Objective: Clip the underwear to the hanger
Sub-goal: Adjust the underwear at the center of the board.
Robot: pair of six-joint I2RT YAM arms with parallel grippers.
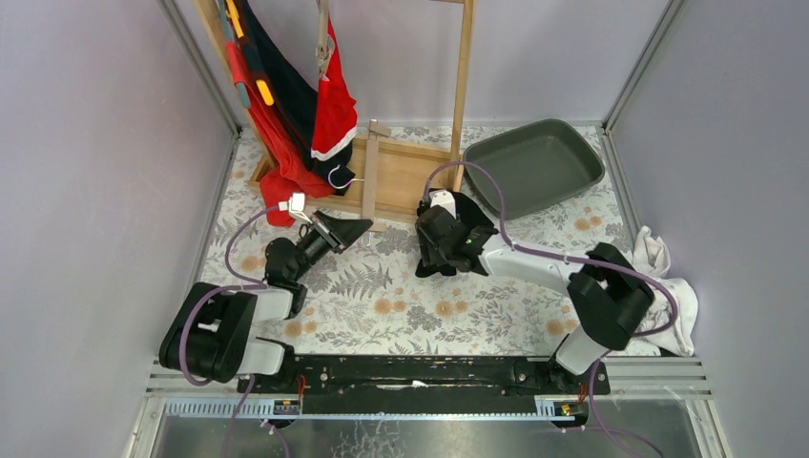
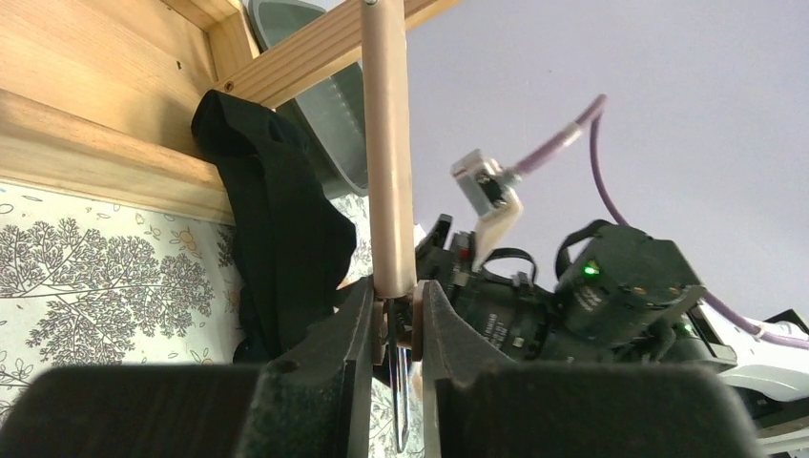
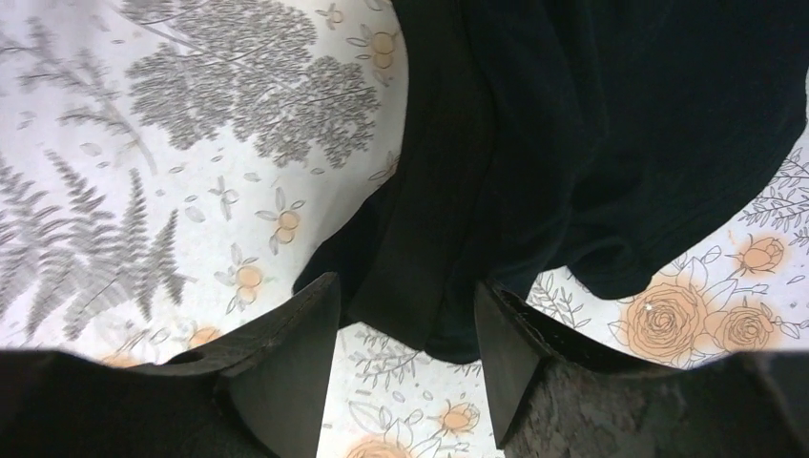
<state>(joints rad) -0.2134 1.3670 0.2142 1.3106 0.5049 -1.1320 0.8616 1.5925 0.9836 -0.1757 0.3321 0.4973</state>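
Worryingly, while my left pincer (image 2: 393, 315) clamps the hanger (image 2: 386, 143) at its end, my right pincer (image 3: 405, 353) straddles the underwear (image 3: 572, 124) over the tabletop (image 3: 143, 143), fingers (image 3: 286, 382) apart, grip unclear, so it may slide out before reaching the clip (image 2: 401, 401).

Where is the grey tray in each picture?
Top external: the grey tray sits at the far right, beside the wooden frame.
Left wrist: upper middle, peeking out behind the wooden rod.
Right wrist: not in it.
Shared landmark: the flowery table cover, seen in all three.
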